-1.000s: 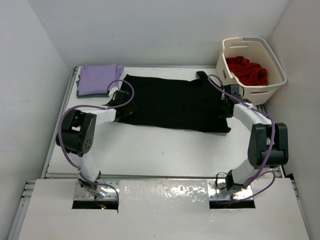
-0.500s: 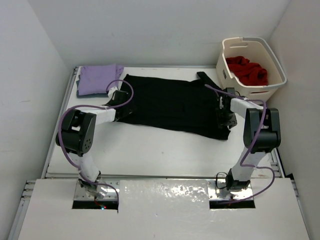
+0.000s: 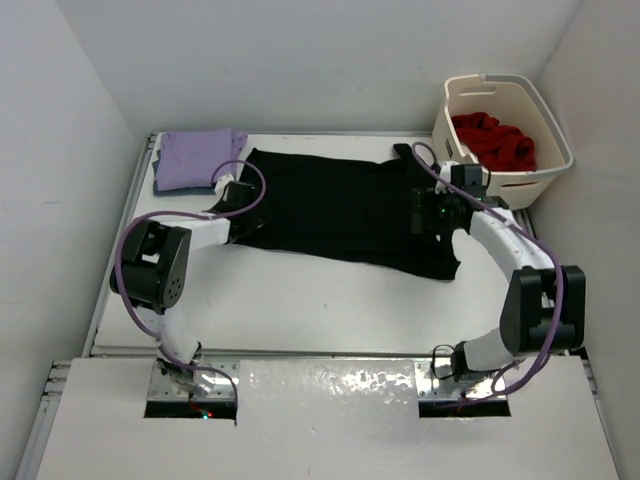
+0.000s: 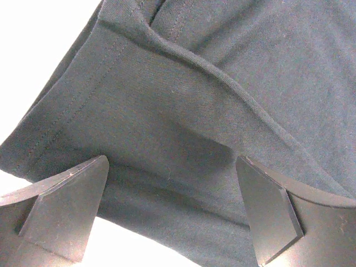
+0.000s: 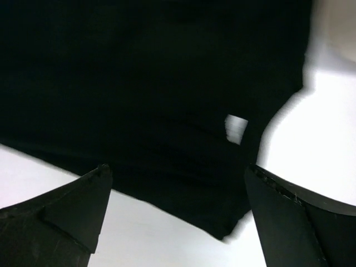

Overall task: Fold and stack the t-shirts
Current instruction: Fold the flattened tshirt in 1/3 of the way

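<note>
Black shirt spread flat at centre of counter, seemingly for folding; left pincer at its 9 o'clock edge and right pincer at 3 o'clock both gape, gripping nothing; purple shirt folded at 10 o'clock, red shirt in basket at 2.

Counted four: one black t-shirt, one lavender t-shirt, one teal-blue t-shirt, one red t-shirt. Also one basket, one left gripper, one right gripper.

No legible txt/nos. anywhere; white patch on black t-shirt blurred, unreadable.
</note>
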Robot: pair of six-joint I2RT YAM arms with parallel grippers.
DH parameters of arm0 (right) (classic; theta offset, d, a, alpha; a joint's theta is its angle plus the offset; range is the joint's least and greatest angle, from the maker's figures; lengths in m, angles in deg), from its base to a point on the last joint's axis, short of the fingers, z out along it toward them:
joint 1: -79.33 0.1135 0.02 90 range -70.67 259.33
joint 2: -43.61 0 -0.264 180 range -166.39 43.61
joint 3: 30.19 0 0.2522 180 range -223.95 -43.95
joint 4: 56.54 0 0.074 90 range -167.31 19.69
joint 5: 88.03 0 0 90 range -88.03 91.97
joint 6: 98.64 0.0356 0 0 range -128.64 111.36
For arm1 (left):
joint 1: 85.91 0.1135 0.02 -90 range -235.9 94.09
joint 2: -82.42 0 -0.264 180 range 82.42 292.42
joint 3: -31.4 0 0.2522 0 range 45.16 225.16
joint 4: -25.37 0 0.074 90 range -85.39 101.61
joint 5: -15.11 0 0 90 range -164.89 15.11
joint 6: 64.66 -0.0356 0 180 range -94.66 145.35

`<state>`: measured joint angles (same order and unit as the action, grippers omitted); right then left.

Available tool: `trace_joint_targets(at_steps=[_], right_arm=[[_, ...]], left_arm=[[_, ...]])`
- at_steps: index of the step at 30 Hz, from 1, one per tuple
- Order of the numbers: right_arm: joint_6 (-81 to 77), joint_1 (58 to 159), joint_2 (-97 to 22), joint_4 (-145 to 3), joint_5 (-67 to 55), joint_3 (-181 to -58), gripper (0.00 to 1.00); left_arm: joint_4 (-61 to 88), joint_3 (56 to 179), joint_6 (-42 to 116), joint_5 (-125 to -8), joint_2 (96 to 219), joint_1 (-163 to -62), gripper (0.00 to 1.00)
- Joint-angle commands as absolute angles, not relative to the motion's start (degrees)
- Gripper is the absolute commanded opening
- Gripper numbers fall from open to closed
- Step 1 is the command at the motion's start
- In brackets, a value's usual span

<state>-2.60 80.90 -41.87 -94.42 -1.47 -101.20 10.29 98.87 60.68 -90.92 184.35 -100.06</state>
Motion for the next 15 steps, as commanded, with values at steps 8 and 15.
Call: trace_joint_targets(at_steps=[8, 15], right_arm=[[9.9, 82.9, -53.0, -77.7, -11.9, -93.7, 0.99], [12.9, 83.2, -53.3, -77.0, -8.8, -85.9, 0.99]], left_arm=[[7.4, 94.6, 61.5, -89.1, 183.4, -99.1, 1.0], [6.0, 88.2, 63.4, -89.2, 179.0, -99.2, 1.0]])
